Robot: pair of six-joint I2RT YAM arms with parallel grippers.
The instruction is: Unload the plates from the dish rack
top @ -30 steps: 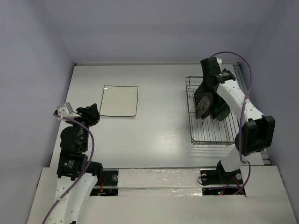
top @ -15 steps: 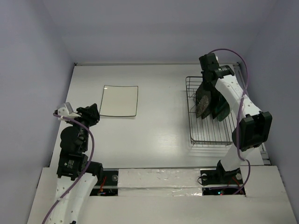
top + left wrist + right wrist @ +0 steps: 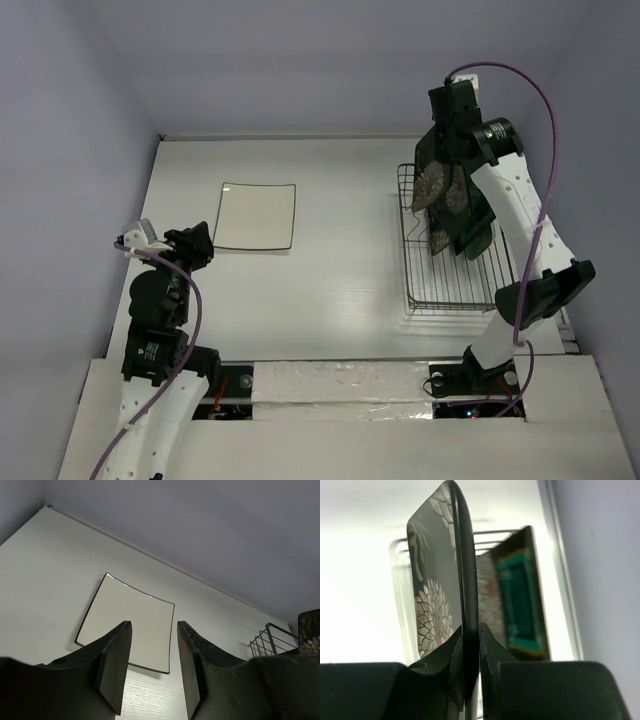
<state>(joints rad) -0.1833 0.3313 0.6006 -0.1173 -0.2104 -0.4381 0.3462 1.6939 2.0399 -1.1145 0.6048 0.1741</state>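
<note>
No legible text, no labels, brand names, numbers or signs in any view, black plate (image 3: 435,605) bearing only a white-red flower pattern, no lettering

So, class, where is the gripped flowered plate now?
Top view, right side: the black flowered plate stands on edge in the right arm's jaws, above the far end of the dish rack, beside the teal plate.

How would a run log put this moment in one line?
right gripper: shut on flowered plate, above rack | left gripper: open, holding nothing | teal plate: in rack | white plate: flat on table
</note>
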